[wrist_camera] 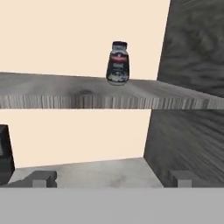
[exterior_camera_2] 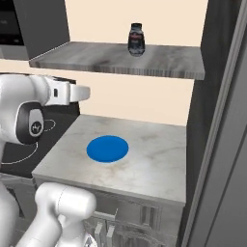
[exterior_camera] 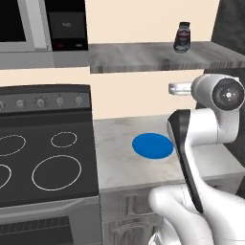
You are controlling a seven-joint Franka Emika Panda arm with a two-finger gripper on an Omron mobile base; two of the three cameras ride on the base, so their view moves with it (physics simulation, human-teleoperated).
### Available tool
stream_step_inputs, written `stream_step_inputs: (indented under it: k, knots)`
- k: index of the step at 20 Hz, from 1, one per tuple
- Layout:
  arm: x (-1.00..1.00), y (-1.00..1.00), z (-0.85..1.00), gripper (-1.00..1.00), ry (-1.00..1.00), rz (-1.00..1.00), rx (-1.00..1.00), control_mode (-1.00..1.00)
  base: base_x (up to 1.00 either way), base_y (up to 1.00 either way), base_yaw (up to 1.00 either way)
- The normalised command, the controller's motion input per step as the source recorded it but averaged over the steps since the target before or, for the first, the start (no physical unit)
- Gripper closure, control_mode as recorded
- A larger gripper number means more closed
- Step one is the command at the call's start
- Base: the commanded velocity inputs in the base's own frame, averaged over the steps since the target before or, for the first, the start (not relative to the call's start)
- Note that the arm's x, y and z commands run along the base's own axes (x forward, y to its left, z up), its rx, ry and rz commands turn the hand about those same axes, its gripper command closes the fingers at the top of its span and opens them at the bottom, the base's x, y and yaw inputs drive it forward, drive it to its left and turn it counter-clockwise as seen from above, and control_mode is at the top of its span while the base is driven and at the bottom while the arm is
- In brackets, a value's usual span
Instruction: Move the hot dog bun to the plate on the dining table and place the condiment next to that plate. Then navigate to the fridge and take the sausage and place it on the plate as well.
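Condiment (wrist_camera: 118, 64) stands upright on the shelf (wrist_camera: 87, 94), upper centre of the hand view. Gripper (wrist_camera: 111, 178) open, empty, well short of it. Jar likely light, rigid, smooth; grip across the body below the cap.

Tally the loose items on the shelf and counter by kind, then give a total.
condiment on the shelf: 1
blue plate on the counter: 1
Total: 2
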Motion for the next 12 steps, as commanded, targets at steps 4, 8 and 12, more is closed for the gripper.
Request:
stream_step_inputs:
  k: [4,8,12]
  knots:
    - [0.15,-0.19,1.00,-1.00,0.03,-0.20,-0.14,-1.00,0.00,0.00,0.00]
    - [0.32,-0.19,0.98,-1.00,0.09,-0.15,-0.04,-1.00,0.00,0.00,0.00]
    - [0.49,-0.12,0.15,-1.00,-0.01,-0.03,0.00,-1.00,0.00,0.00,0.00]
